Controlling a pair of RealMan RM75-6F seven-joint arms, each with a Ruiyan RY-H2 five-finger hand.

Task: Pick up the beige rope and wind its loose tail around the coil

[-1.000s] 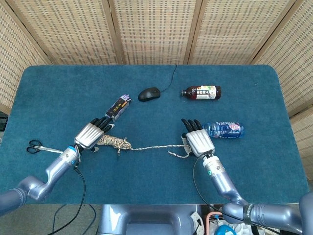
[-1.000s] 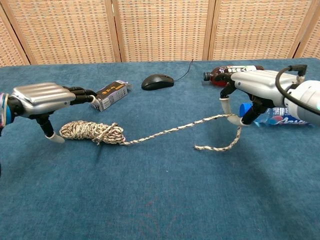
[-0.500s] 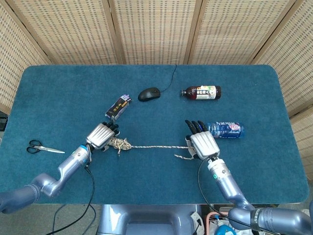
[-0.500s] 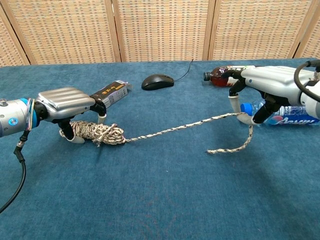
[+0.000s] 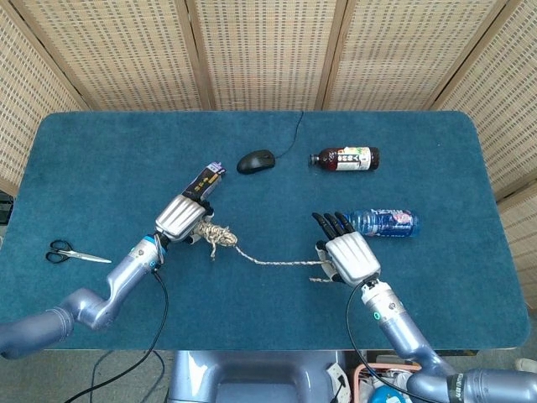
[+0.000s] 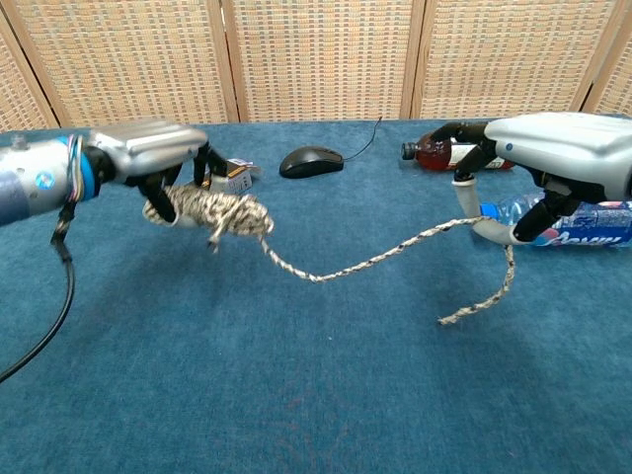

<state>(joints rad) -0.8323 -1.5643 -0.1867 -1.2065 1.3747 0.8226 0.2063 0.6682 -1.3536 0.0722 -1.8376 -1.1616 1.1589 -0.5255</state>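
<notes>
A: Rope (image 6: 326, 272) status? Where's the coil?

B: Coil (image 6: 209, 208) is off the tabletop (image 6: 296, 395), held in my left hand (image 6: 158, 148), fingers curled round the top of the bundle. In the head view it sits just beside the small dark box (image 5: 204, 182).

A: And the tail?

B: Tail runs slack from the coil across to my right hand (image 6: 553, 148). Fingers there are mostly spread, but the rope is caught between thumb and a finger, loose end (image 6: 479, 301) dangling below with its tip at the cloth. So both hands have hold of the rope.

A: How do I log the step?

B: Winding not started, I'd say: the tail hangs in a sag and no turn of it lies over the bundle yet. To do it well I'd keep the left grip firm so the bundle doesn't spill, bring the right hand in close to take up the sag, then circle the coil with light tension. Too much pull and the wraps could slide off the end.

A: Hazards?

B: Water bottle (image 5: 384, 222) lies right by my right hand, and the brown bottle (image 5: 345, 158) and mouse (image 5: 256, 160) are further back. I'd sweep low and inward to miss them. Scissors (image 5: 67, 251) are well apart, no issue.
</notes>
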